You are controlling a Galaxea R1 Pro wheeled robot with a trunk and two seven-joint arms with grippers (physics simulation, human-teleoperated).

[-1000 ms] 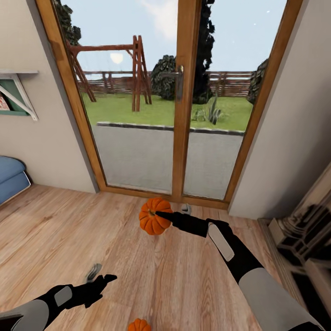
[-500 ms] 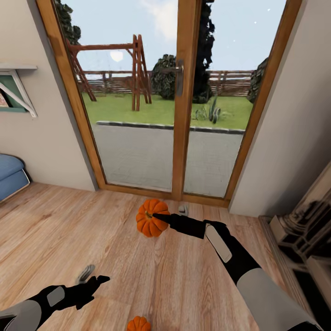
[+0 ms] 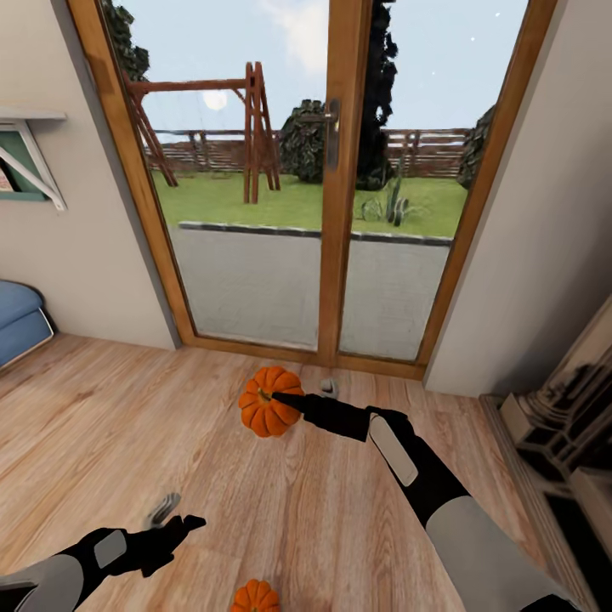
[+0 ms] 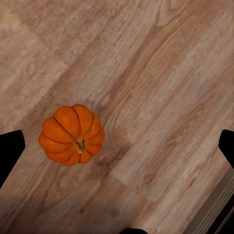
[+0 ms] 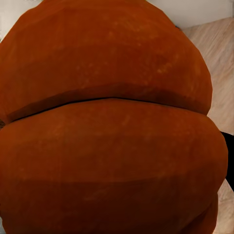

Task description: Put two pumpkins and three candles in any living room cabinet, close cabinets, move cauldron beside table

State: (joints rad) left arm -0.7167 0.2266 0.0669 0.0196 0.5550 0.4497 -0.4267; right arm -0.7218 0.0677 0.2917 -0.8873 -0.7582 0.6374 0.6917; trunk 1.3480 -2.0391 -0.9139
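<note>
My right gripper is shut on one orange pumpkin, which hangs above the plank floor in front of the glass door; in the right wrist view this pumpkin sits very close to the lens. A second pumpkin rests on the floor near the lower edge of the head view. My left gripper hovers over it, open, and the left wrist view shows that pumpkin on the floor between widely spread fingertips. The candles, cabinet, cauldron and table are out of view.
A wood-framed glass door stands straight ahead with a garden beyond. A blue cushion and a wall shelf are at the left. The dark ornate fireplace lies at the right.
My right arm has carried the held pumpkin a little to the left. The left arm has drawn back slightly toward me. The floor pumpkin has stayed put.
</note>
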